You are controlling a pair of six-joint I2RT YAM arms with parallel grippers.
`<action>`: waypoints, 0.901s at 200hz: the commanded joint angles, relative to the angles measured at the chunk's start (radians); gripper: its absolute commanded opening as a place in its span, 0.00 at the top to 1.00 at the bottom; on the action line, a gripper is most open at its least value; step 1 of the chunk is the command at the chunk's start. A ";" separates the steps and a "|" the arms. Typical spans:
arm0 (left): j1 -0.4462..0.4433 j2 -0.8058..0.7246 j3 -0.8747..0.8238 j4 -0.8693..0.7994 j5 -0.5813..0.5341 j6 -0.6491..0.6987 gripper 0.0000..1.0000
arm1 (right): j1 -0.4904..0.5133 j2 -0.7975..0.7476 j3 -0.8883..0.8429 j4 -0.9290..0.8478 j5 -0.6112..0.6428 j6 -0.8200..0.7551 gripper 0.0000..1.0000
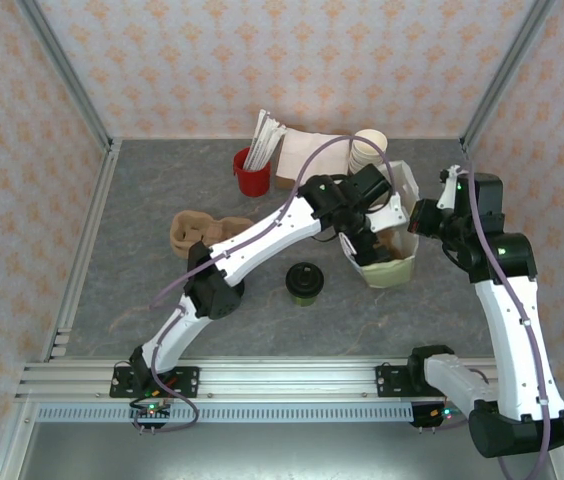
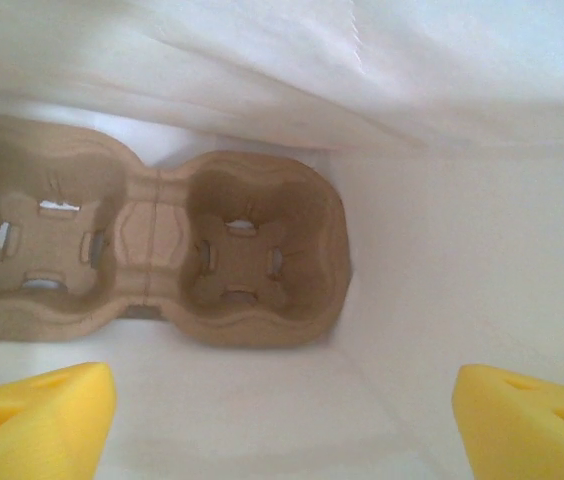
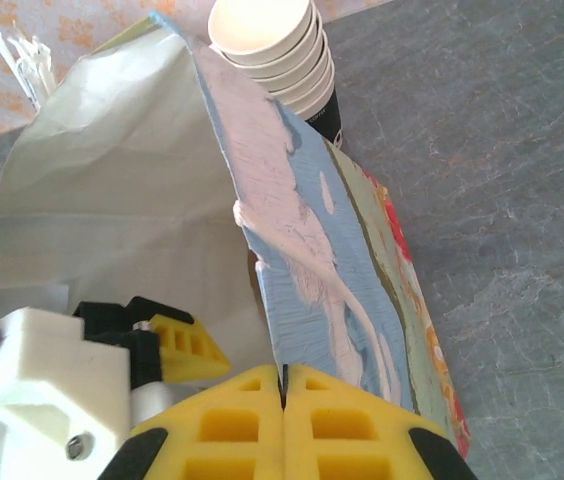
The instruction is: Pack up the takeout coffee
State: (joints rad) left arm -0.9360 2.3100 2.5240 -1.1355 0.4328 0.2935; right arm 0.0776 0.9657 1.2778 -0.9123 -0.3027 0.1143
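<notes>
1. Gray table [image 1: 132, 200] has the takeout coffee [image 1: 304, 283] standing on it, near the white bag [image 1: 394, 272] but not in it yet.
2. Left gripper [image 2: 282, 430] is inside the bag, wide open, holding nothing, above the cup tray [image 2: 252, 250].
3. Right gripper [image 3: 283, 395] is pinched tight on the bag's edge.
4. If the left gripper snags the bag on its way out, the bag could tip over or slip free.
</notes>
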 commanded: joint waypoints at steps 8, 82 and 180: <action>0.004 -0.154 0.034 0.060 0.001 -0.048 0.11 | -0.002 0.008 -0.017 -0.055 0.034 0.038 1.00; 0.008 -0.253 0.040 0.106 -0.038 -0.187 0.11 | -0.002 -0.025 -0.035 -0.003 0.025 0.096 1.00; 0.045 -0.346 0.040 0.161 -0.120 -0.448 0.11 | -0.002 -0.032 -0.066 -0.017 -0.002 0.306 0.99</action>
State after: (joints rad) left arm -0.9207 2.0346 2.5469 -0.9852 0.3664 -0.0914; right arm 0.0776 0.9379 1.2190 -0.9260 -0.2966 0.3450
